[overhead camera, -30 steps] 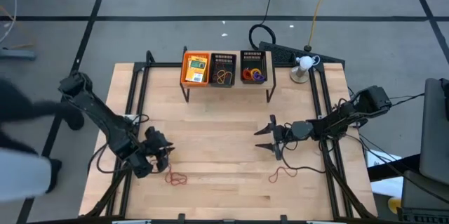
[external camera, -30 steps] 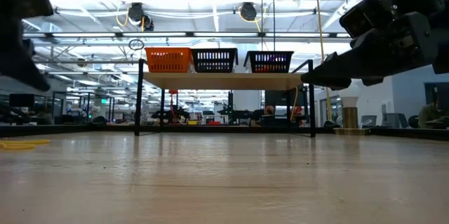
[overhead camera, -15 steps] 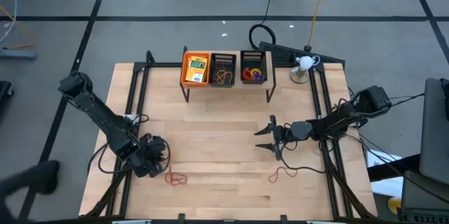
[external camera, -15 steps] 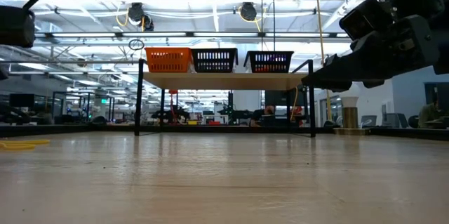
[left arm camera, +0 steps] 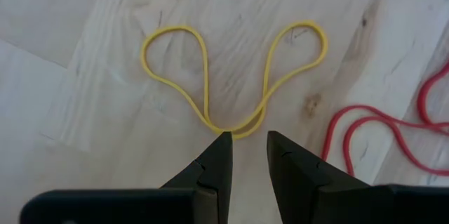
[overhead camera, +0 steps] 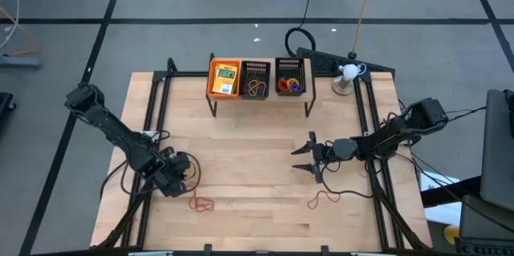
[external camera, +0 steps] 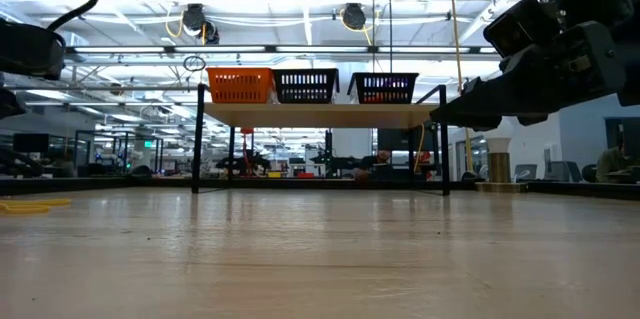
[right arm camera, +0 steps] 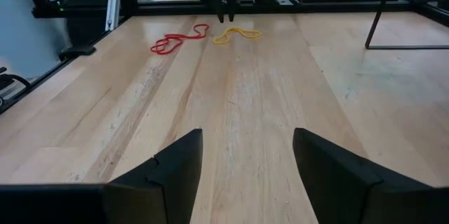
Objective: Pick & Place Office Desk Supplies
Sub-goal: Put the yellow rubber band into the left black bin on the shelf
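At the lower left of the high view, the left gripper point(left arm camera: 244, 138) hung over a yellow rubber band point(left arm camera: 235, 69), fingers parted narrowly and holding nothing, apparently lined up to pinch its fold; a red rubber band point(overhead camera: 201, 204) lay just beside. At centre right, the right gripper point(overhead camera: 303, 157) waited half open and empty, and the trays point(overhead camera: 256, 79) at top centre already held supplies.

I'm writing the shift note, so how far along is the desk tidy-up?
Done: packets fill the orange tray, bands sit in the middle tray, rings in the right tray. In hand: the left gripper, fingers slightly apart, is over a yellow rubber band but grips nothing. Left: that band, the red band beside it and another red band near the open, waiting right gripper.
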`<act>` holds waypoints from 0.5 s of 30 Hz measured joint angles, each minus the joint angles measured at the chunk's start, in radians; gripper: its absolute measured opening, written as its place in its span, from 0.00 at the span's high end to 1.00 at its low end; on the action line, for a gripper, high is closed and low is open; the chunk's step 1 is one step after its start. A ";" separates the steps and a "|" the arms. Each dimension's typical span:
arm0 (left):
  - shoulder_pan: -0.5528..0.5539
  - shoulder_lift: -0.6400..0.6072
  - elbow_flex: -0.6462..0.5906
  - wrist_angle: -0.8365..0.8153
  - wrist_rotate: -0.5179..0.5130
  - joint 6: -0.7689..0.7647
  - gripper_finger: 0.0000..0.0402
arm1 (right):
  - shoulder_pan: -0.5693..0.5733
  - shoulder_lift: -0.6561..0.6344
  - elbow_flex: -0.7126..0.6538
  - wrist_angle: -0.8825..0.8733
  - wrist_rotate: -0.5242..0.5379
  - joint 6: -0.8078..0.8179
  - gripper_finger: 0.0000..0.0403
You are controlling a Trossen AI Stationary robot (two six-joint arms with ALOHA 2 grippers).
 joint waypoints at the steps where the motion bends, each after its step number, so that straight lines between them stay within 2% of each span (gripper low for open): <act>1: 0.005 0.000 0.000 0.000 0.007 0.012 0.78 | 0.000 0.000 0.000 0.000 0.000 0.000 0.47; 8: 0.026 0.000 0.000 0.000 0.022 0.149 0.78 | 0.000 0.000 0.000 -0.004 0.000 0.000 0.47; 15: 0.055 0.000 0.000 0.000 0.023 0.208 0.78 | 0.000 0.000 0.000 -0.004 0.000 -0.002 0.47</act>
